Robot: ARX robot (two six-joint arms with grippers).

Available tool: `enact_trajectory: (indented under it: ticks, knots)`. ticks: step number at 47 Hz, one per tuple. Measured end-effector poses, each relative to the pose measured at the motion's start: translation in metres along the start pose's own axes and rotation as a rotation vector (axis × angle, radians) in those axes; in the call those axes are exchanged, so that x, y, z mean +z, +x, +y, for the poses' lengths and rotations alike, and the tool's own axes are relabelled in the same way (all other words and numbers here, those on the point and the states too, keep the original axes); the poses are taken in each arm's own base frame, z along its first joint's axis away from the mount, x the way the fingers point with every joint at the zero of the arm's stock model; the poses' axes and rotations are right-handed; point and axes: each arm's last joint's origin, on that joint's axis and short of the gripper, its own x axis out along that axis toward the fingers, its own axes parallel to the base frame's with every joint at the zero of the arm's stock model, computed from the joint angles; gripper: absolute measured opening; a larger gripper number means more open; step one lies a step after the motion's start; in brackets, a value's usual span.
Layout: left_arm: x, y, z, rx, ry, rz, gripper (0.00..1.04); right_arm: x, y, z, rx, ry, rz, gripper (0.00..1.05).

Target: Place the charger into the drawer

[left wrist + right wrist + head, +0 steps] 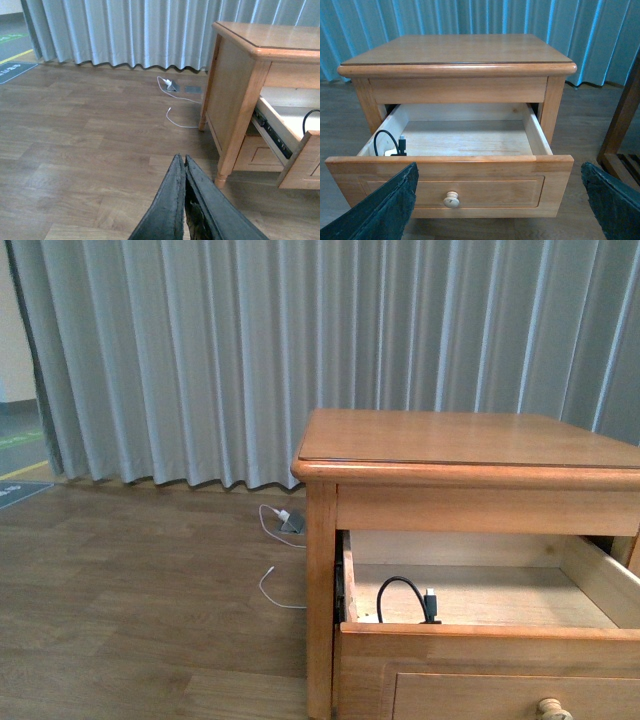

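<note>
- The charger (429,605) is lying inside the open drawer (500,650), in its near left corner. Its black cable is looping up just behind the front panel.
- I am judging that the placing step is done, and only closing the drawer is remaining, if you want it closed.
- Your right gripper (499,172) is hanging in front of the drawer, with its fingers spread wide and holding nothing. The round knob (451,199) is showing between them.
- Your left gripper (183,159) is hovering over the floor (150,580), left of the nightstand (460,440), with its fingers pressed together and empty.
- The next move is calling for a straight push on the front panel near the knob. Be watching that the cable loop is not catching under the top.
- A grey curtain (200,360) is hanging at the far side. In front of it, a white cable with a grey block (290,524) is lying on the wooden floor.
</note>
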Motion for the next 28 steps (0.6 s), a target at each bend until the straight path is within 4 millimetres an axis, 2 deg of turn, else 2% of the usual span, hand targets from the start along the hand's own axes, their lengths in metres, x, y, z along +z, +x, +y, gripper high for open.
enact_trajectory:
  ticks: [13,22,28]
  knots:
    - [0.0003,-0.0002,0.0,-0.001,0.0,-0.004,0.04,0.0,0.0,0.0,0.0,0.0,0.0,0.97]
    - [0.0003,-0.0002,0.0,-0.001,0.0,-0.004,0.35,-0.0001,0.0,0.0,-0.002,0.0,0.001,0.97]
    - [0.0003,-0.0002,0.0,-0.001,0.0,-0.004,0.56,-0.0087,0.0038,0.0015,-0.03,-0.042,0.193,0.97]
